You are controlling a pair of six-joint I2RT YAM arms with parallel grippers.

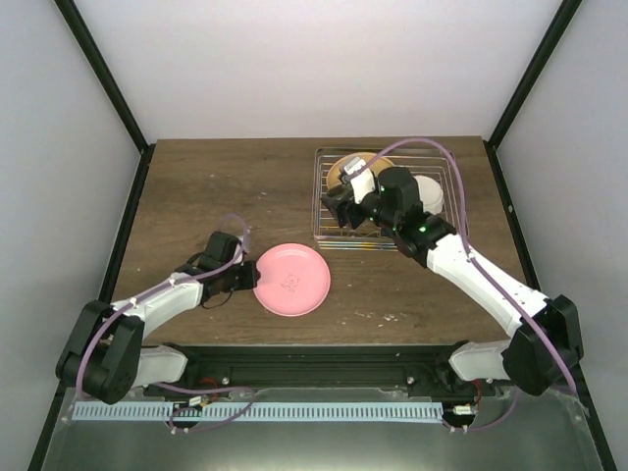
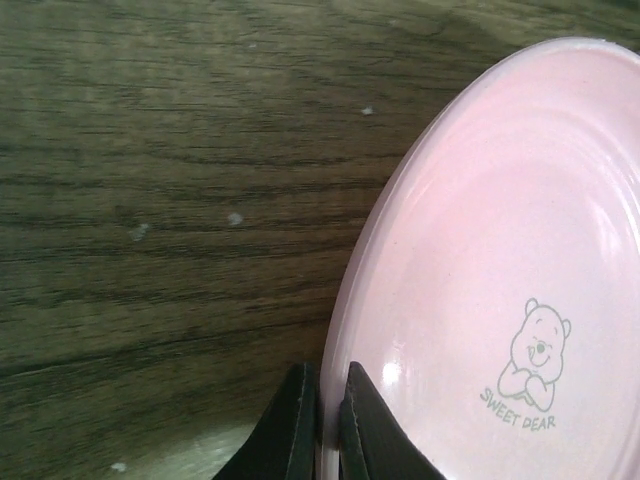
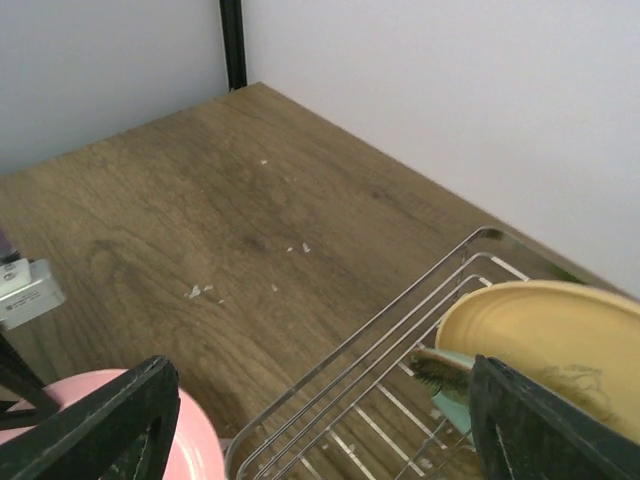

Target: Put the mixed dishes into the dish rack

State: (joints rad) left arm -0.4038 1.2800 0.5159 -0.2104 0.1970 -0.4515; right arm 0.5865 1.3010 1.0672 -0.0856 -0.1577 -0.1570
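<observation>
Clamping the left gripper [image 2: 325,380] onto the left rim of the pink plate [image 1: 292,280], one finger on either side of the edge, drawn almost together. Lying on the wooden table [image 1: 196,186] near its front edge, printed bear facing up, close to the near left corner of the dish rack [image 1: 316,182] at the back right. Hovering the right gripper [image 1: 339,208] over the rack's near left corner, fingers spread wide and gripping nothing. Holding in the rack an orange-yellow plate [image 3: 545,340], tilted at the far left, a mint dish [image 3: 452,392] touching its lower edge, and a white bowl [image 1: 430,191] farther right, partly hidden behind the right arm.
</observation>
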